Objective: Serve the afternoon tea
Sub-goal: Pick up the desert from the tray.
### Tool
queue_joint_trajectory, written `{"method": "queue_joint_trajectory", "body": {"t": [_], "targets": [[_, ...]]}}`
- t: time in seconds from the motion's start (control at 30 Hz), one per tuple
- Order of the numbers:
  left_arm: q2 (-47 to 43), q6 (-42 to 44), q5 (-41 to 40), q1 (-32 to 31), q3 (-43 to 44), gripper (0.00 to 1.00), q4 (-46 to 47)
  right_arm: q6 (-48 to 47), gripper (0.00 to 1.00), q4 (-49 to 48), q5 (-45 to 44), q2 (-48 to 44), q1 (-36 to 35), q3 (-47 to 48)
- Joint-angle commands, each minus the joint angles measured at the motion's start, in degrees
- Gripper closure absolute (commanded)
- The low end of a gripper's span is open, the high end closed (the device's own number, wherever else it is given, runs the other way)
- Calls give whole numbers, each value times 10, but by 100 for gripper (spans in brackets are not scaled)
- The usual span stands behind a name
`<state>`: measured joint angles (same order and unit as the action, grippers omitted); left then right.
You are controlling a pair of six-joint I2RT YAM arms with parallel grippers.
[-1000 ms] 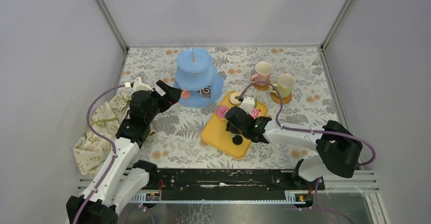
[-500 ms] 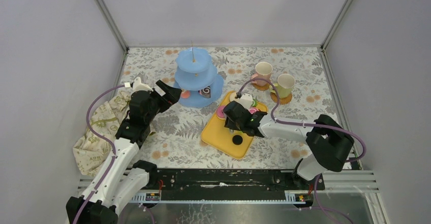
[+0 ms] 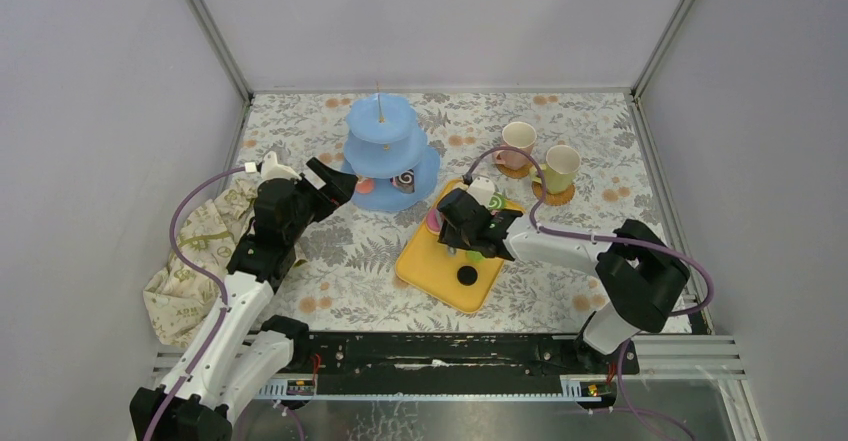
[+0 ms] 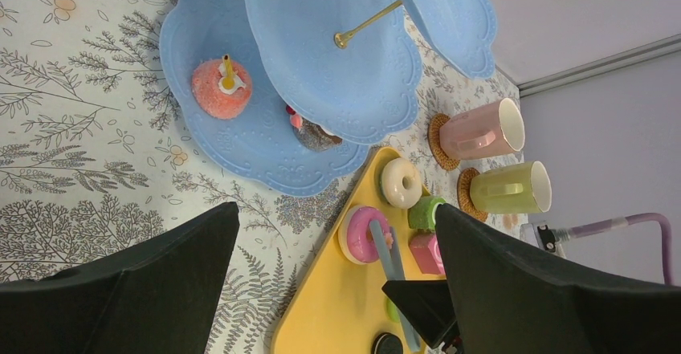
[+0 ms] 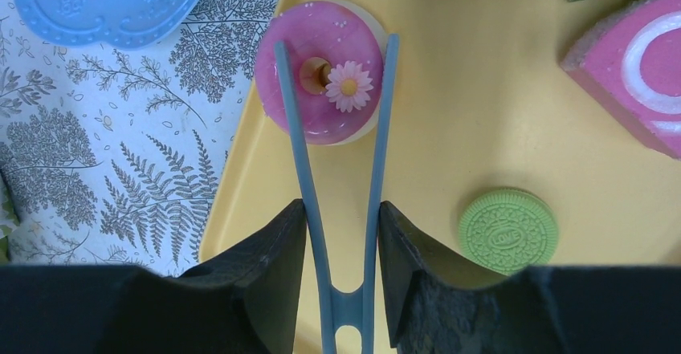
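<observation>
tongs over pink donut on tray

r gripper (image 5: 340, 217) was clamped on blue-grey tongs (image 5: 299, 153), fingers pressing both arms near the hinge. tongs' long axis ran straight out from the gripper, tips pointing twd the stand (image 4: 241, 129), one tip over the pink donut (image 5: 325, 73), the other just past its edge. donut lay flat by the yellow tray's (image 5: 450, 129) left edge. tray also held green cookie (image 5: 507, 229), pink cake slice (image 5: 634, 73), white donut (image 4: 399, 182), black cookie (image 3: 467, 274). stand's bottom tier: orange pastry (image 4: 221, 89) + brown pastry (image 4: 315, 133). l gripper (image 4: 336, 209) hung near the stand, jaws wide apart, holding nothing. pink mug (image 4: 482, 129) + green mug (image 4: 510, 187) stood on coasters (image 3: 553, 197) beyond the tray.
</observation>
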<state>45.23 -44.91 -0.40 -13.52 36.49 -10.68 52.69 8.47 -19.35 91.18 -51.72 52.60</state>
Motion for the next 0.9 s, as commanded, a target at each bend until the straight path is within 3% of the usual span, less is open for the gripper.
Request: {"method": "queue_joint_trajectory", "body": {"t": [0.0, 0.27, 0.6, 0.87], "targets": [[-9, 0, 9, -5, -2, 0, 30, 1, 56, 20, 28, 11, 17, 33], [-2, -4, 16, -4, -3, 0, 34, 32, 60, 18, 75, 28, 34, 31], [-14, 8, -2, -5, 6, 0, 17, 35, 89, 3, 80, 13, 39, 11], [-16, 5, -7, -4, 2, 0, 20, 27, 97, 2, 76, -20, 40, -3]]}}
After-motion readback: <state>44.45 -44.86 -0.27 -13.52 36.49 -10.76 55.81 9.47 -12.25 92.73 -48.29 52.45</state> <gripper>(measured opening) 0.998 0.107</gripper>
